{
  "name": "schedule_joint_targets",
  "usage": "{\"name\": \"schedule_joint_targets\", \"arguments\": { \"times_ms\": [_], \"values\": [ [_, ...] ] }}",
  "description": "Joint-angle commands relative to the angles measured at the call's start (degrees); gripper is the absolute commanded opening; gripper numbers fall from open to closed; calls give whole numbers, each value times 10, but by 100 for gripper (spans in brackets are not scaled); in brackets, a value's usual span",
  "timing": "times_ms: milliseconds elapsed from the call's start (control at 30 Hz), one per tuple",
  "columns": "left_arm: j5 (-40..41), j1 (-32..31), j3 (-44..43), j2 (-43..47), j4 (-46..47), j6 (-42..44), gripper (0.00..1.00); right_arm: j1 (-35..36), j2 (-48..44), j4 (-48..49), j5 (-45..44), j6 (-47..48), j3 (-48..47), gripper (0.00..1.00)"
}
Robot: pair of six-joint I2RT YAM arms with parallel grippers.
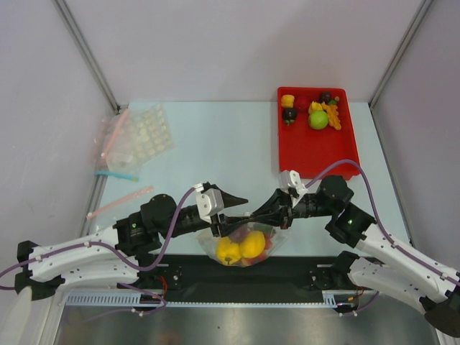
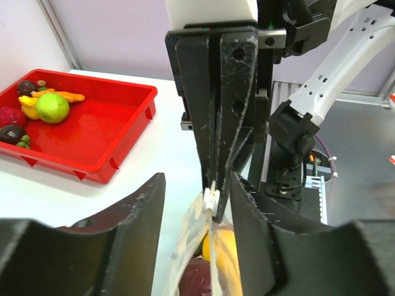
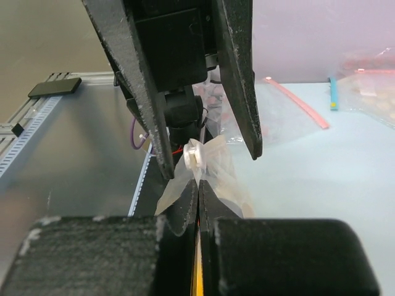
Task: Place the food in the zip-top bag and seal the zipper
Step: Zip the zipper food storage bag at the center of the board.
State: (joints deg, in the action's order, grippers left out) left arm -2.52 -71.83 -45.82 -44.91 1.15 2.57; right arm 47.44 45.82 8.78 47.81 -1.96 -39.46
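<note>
Right end effector [image 3: 198,191] clamps the zipper [image 3: 194,154], apparently to keep the bag [image 2: 192,229] closed over peppers [image 1: 241,248] below it; left end effector [image 2: 197,191] gapes astride, empty.

Both pincers black, left pincer [image 3: 213,163] and right pincer [image 2: 215,185], on white arms [image 1: 79,257]; zip-top bag [image 1: 267,241] clear, zipper [image 3: 194,154] whitish, yellow peppers [image 1: 241,248] and a dark red piece [image 2: 197,277] showing through the plastic. Red tray [image 1: 316,154]: one green fruit [image 1: 318,119], orange pieces [image 1: 333,117], a yellow piece [image 1: 287,100], dark purple ones [image 1: 289,113]. Desk [image 1: 215,144] pale bluish-white, dimpled sheet [image 1: 147,133] white with a regular bump pattern, zippers of the other clear bags pink [image 1: 118,201] and blue [image 1: 115,175].
</note>
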Motion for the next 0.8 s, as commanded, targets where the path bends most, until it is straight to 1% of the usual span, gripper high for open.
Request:
{"name": "schedule_joint_targets", "arguments": {
  "times_ms": [0, 67, 100, 200, 367, 433, 467, 500, 533, 633, 767],
  "values": [
    [-20, 2, -15, -2, 17, 2, 54, -11, -20, 53, 13, -23, -8, 0],
    [-23, 2, -16, -4, 17, 2, 54, -15, -21, 58, 21, -28, -6, 0],
    [-24, 2, -16, -4, 17, 2, 50, -16, -22, 62, 22, -32, -6, 0],
    [-25, 2, -18, -8, 15, 3, 43, -20, -23, 66, 29, -36, -5, 0],
    [-24, 1, -21, -12, 13, 2, 41, -20, -24, 69, 33, -38, -4, 0],
    [-27, 2, -21, -13, 13, 4, 33, -21, -22, 70, 36, -40, -4, 0],
    [-28, 2, -21, -13, 13, 6, 23, -20, -21, 70, 37, -40, -4, 0],
    [-29, 2, -21, -12, 13, 9, 3, -20, -20, 70, 37, -40, -4, 0],
    [-28, 2, -20, -11, 15, 9, 0, -21, -21, 71, 35, -40, -4, 0],
    [-15, 1, -15, -3, 20, 6, 0, -22, -26, 70, 23, -39, -3, 0],
    [-8, 1, -12, 0, 23, 4, 0, -30, -60, 96, -28, -57, 17, 0]
  ]
}}
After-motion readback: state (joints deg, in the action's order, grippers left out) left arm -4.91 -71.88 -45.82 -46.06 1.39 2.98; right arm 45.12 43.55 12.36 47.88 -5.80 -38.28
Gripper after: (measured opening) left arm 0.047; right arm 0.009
